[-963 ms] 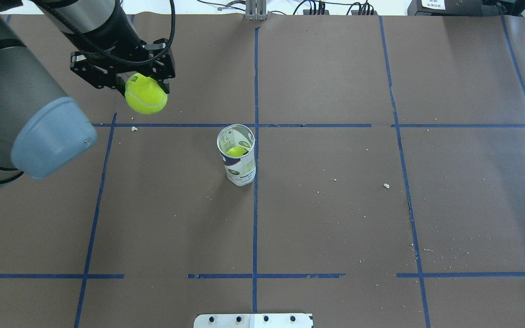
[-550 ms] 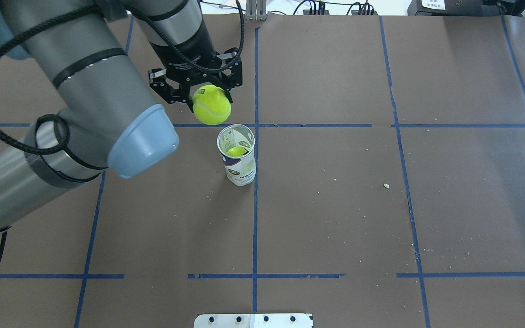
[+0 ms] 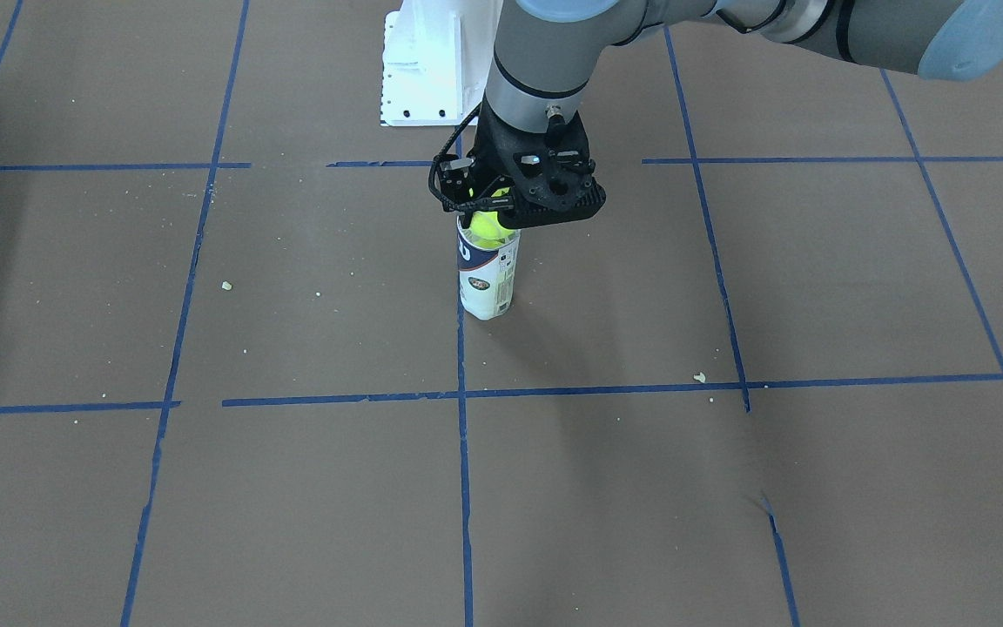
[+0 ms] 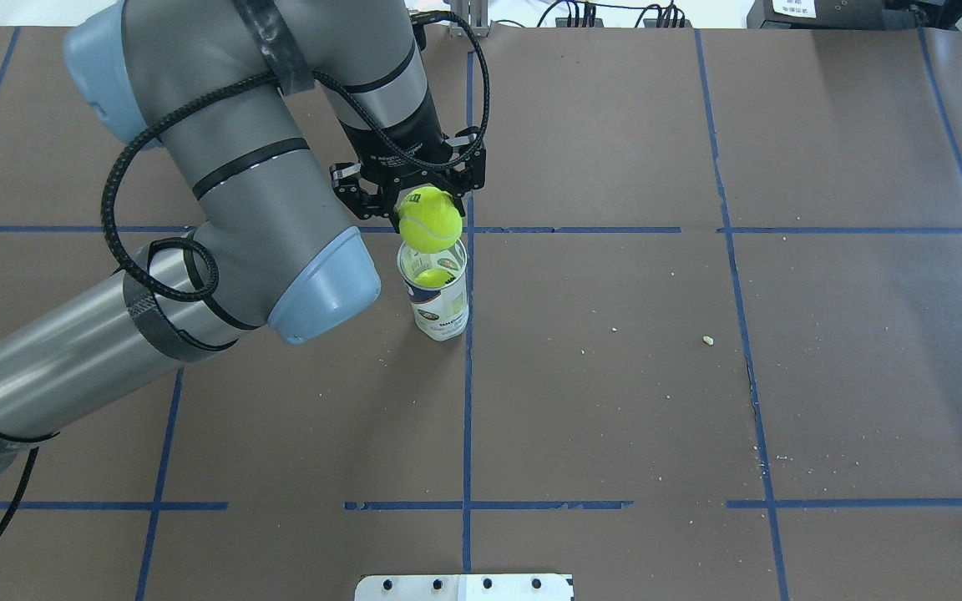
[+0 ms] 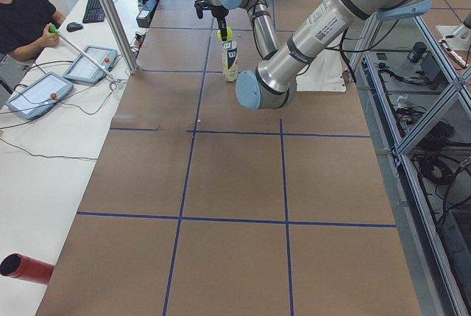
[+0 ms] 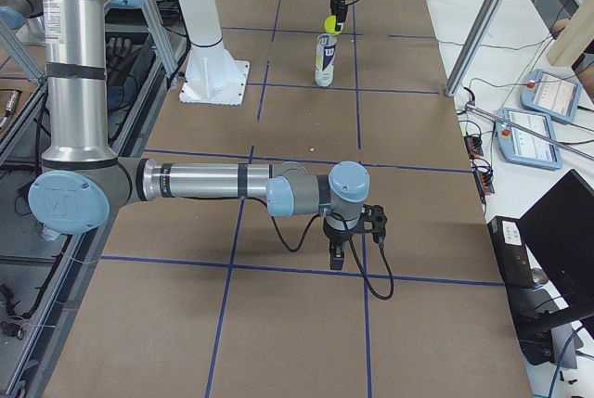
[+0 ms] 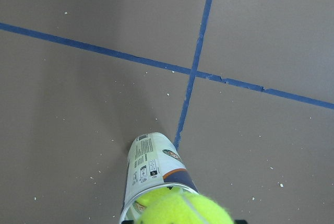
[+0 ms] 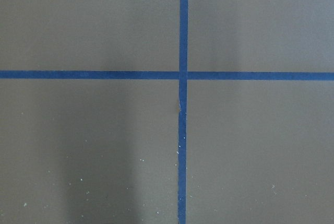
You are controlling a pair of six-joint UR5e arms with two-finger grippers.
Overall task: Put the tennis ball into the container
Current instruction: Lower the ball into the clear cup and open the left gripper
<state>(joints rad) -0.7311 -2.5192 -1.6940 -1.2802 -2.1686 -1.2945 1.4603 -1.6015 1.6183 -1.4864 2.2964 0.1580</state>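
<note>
My left gripper (image 4: 426, 197) is shut on the tennis ball (image 4: 428, 220), a bright yellow-green ball with dark lettering. It hangs just above the open mouth of the container (image 4: 441, 310), an upright clear can with a white and navy label. A second yellow-green ball (image 4: 433, 278) lies inside the can. From the front the held ball (image 3: 488, 226) sits at the rim of the can (image 3: 488, 283). The left wrist view shows the ball (image 7: 183, 211) over the can (image 7: 152, 167). My right gripper (image 6: 351, 248) points down near the paper far from the can; I cannot tell whether it is open or closed.
Brown paper with a grid of blue tape (image 4: 467, 401) covers the table, dotted with small crumbs (image 4: 707, 340). The white robot base plate (image 3: 421, 78) lies behind the can. Operator tablets (image 5: 88, 62), a metal post (image 5: 110, 14) and a red cylinder (image 5: 26, 268) line one long side.
My left arm has carried the tennis ball rightward from a little left of the can to just over the can's mouth. The can has not moved.
</note>
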